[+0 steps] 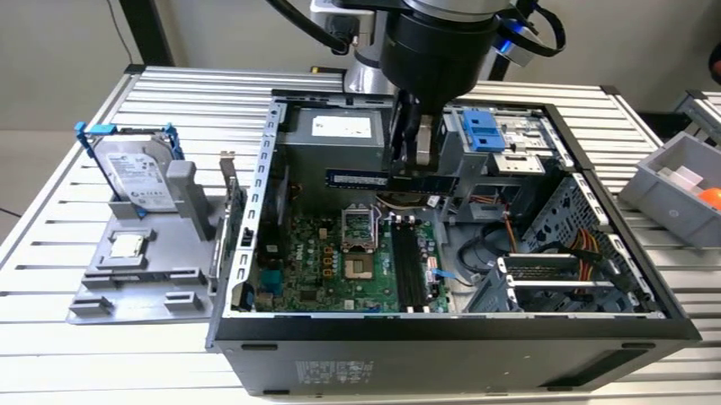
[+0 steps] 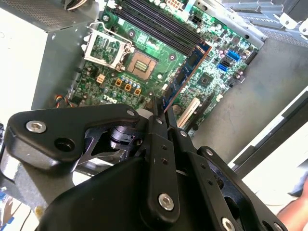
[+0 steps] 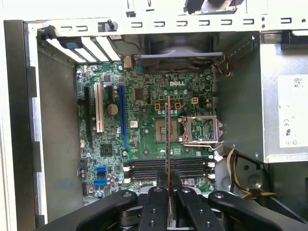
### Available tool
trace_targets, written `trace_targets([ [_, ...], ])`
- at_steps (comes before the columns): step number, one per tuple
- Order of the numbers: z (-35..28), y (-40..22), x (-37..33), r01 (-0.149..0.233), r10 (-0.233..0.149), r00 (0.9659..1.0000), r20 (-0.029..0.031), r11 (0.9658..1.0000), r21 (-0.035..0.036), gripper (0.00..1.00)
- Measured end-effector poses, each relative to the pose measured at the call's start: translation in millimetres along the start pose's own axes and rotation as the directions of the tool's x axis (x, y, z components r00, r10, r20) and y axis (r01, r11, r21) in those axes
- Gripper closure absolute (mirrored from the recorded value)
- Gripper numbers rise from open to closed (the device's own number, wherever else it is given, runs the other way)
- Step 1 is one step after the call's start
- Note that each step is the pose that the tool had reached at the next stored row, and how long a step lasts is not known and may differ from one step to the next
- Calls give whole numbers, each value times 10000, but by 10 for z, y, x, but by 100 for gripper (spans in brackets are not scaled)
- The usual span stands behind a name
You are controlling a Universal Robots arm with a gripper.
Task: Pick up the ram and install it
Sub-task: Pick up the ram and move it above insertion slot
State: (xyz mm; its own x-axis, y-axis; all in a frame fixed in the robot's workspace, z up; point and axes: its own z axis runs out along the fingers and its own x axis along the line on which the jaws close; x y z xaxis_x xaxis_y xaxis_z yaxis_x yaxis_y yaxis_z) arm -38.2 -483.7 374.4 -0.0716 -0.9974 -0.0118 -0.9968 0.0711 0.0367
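In the exterior view, the arm reaches down into an open computer case (image 1: 451, 325) that lies on its side on the slatted bench (image 1: 192, 84). The pincer (image 1: 408, 175) is clenched on the ram (image 1: 355, 177), gripping it near its middle. The stick is level and in the air, above the rear part of the motherboard (image 1: 321, 270). It is clear of the black slots (image 1: 411, 266) and its length runs crosswise to them. At the exterior view's left, outside the case, a hard drive (image 1: 135, 173) in a blue bracket stands on a grey tray (image 1: 135, 295), with a small silver processor chip (image 1: 124, 245) just in front of it.

In the second wrist view, the black fingers (image 2: 156, 144) meet tightly at the pincer (image 2: 161, 109), and the ram (image 2: 187, 72) juts out from between them (its edge looks blue with a copper trim here). Below it lie the green motherboard (image 2: 110, 82), the open processor socket (image 2: 142, 62) and the slots (image 2: 149, 21).

In the first wrist view, the ram (image 3: 167, 134) shows edge-on as a thin line rising from the pincer (image 3: 168, 182). It crosses over the slots (image 3: 144, 166) and passes across the processor socket (image 3: 161, 130) on the motherboard (image 3: 144, 101). It hangs above them, not seated.
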Motion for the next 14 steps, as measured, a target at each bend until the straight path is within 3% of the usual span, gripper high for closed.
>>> trace_targets([
  [7, 0, -13, -4, 2, -2, 10000, 0, 10000, 0, 100],
  [14, 0, -98, -20, 1, -1, 10000, 1, 10000, 1, 100],
])
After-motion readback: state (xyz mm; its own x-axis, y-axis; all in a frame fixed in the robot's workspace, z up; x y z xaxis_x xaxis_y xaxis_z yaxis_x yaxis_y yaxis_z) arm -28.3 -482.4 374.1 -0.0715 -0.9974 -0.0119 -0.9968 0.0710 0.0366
